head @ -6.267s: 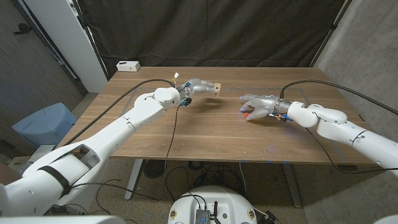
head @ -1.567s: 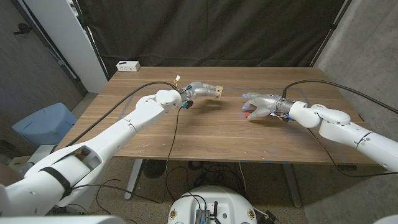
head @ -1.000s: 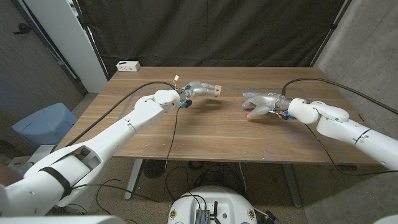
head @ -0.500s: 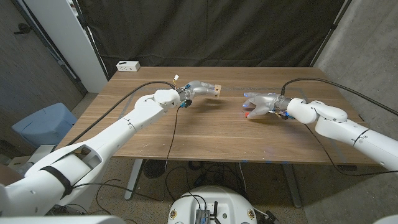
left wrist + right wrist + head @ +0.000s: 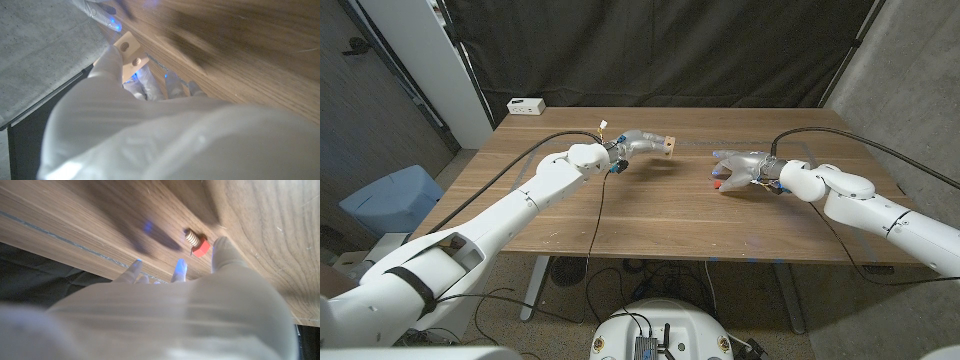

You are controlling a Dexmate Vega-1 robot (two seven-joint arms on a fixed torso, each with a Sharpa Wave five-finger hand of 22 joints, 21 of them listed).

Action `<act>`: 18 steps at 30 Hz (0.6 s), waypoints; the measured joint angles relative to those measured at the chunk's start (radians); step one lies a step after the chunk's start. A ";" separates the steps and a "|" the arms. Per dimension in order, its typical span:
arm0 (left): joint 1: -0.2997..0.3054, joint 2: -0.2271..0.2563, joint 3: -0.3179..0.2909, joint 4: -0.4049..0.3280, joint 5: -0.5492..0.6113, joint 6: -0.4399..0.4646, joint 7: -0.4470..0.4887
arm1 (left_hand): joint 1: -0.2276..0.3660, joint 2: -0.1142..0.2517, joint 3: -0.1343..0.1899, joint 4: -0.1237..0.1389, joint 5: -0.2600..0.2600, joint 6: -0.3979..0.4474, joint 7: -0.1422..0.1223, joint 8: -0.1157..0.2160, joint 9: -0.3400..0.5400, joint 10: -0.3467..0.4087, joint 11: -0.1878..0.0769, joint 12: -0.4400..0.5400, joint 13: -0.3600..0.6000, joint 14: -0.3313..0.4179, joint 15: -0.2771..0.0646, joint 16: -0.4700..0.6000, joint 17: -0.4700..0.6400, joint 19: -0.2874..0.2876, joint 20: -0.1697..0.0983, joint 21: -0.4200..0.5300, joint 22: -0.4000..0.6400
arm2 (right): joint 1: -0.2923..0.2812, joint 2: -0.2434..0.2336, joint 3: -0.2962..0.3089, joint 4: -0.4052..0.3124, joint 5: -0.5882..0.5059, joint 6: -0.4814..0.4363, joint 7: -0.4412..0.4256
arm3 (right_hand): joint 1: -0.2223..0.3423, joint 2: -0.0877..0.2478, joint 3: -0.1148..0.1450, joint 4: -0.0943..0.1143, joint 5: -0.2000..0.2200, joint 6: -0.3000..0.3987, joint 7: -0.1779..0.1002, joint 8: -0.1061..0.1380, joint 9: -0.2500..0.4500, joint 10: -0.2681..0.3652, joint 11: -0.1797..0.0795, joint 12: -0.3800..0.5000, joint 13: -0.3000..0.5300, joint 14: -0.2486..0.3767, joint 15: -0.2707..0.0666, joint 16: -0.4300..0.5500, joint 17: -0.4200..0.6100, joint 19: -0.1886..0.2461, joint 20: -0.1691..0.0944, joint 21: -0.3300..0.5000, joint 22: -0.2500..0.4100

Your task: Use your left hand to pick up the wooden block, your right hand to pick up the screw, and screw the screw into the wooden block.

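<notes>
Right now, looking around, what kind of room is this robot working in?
Probably a robotics lab or test bay, not a home. A black curtain hangs behind the wooden table, loose cables trail on the floor beneath it, and bare grey walls stand at the side.

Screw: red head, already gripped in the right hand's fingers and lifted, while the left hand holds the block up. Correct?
Not quite. The screw is not gripped or lifted: the right wrist view shows it lying on the table, just beyond the right hand. The rest holds: its head is red, and the left hand holds the wooden block above the table.
</notes>
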State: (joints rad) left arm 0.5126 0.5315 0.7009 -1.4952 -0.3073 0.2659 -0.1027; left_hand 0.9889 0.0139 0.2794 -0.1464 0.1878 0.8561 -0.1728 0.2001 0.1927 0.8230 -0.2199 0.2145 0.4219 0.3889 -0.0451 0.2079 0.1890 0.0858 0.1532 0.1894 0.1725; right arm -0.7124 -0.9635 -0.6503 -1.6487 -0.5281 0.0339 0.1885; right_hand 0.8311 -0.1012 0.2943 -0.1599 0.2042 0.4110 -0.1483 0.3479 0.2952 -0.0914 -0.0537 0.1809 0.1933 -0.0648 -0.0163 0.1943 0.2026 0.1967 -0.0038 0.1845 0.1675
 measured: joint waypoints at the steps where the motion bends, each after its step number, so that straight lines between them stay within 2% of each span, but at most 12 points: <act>1: 0.000 0.000 0.000 0.000 0.000 0.000 0.000 | 0.000 0.000 0.000 0.000 0.000 0.001 -0.001 0.000 0.000 0.000 0.000 0.000 0.000 0.000 0.000 0.000 0.000 0.000 0.000 0.000 0.000 | 0.000 0.000 -0.001 -0.001 0.000 0.000 0.000 | 0.004 -0.004 0.000 0.000 0.000 0.000 0.000 0.003 0.000 0.000 0.000 0.004 0.000 0.000 0.000 0.000 0.000 0.000 0.000 0.000 0.000; 5: 0.000 0.000 0.000 0.001 -0.001 0.001 0.000 | 0.000 0.000 0.000 0.000 0.000 0.003 -0.003 0.000 0.001 0.000 0.000 0.000 0.000 0.000 0.000 0.000 0.000 0.000 0.000 0.000 0.000 | -0.002 0.001 -0.004 -0.002 -0.007 -0.004 -0.006 | 0.009 0.001 0.004 -0.004 0.000 0.017 -0.005 0.011 0.005 0.001 -0.001 0.004 0.000 0.006 -0.006 0.002 0.000 0.000 0.000 0.000 0.000; 11: -0.001 -0.001 0.000 0.003 -0.001 0.002 -0.001 | 0.000 0.000 0.000 0.000 0.000 0.003 -0.003 0.000 0.001 0.000 0.000 0.000 0.000 0.000 0.000 0.000 0.000 0.000 0.000 0.000 0.000 | -0.004 0.004 -0.008 -0.002 -0.021 -0.014 -0.018 | 0.018 0.003 0.010 -0.007 0.006 0.037 -0.013 0.029 0.014 0.009 -0.023 0.008 0.000 0.011 -0.011 0.007 0.000 0.004 -0.004 0.000 0.000; 18: -0.001 -0.001 0.000 0.003 -0.002 0.002 -0.001 | -0.003 0.003 -0.001 -0.001 0.000 0.003 -0.003 0.000 0.001 0.000 0.000 0.000 0.000 0.000 0.000 0.000 0.000 0.000 0.000 0.000 0.000 | -0.005 0.006 -0.010 -0.002 -0.027 -0.016 -0.026 | 0.031 0.008 0.021 -0.004 0.008 0.069 -0.024 0.059 0.024 0.022 -0.036 0.012 0.000 0.015 -0.014 0.007 0.000 0.007 -0.007 0.005 0.000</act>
State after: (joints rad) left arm 0.5119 0.5306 0.7008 -1.4917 -0.3093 0.2682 -0.1035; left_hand 0.9861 0.0165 0.2779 -0.1478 0.1876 0.8593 -0.1760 0.1997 0.1933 0.8230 -0.2199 0.2148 0.4219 0.3889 -0.0451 0.2079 0.1890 0.0858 0.1532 0.1894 0.1725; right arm -0.7176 -0.9577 -0.6604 -1.6503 -0.5552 0.0174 0.1627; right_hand 0.8623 -0.0932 0.3149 -0.1643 0.2119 0.4801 -0.1721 0.4067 0.3194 -0.0698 -0.0895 0.1925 0.1932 -0.0502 -0.0307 0.2011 0.2025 0.2037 -0.0108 0.1895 0.1675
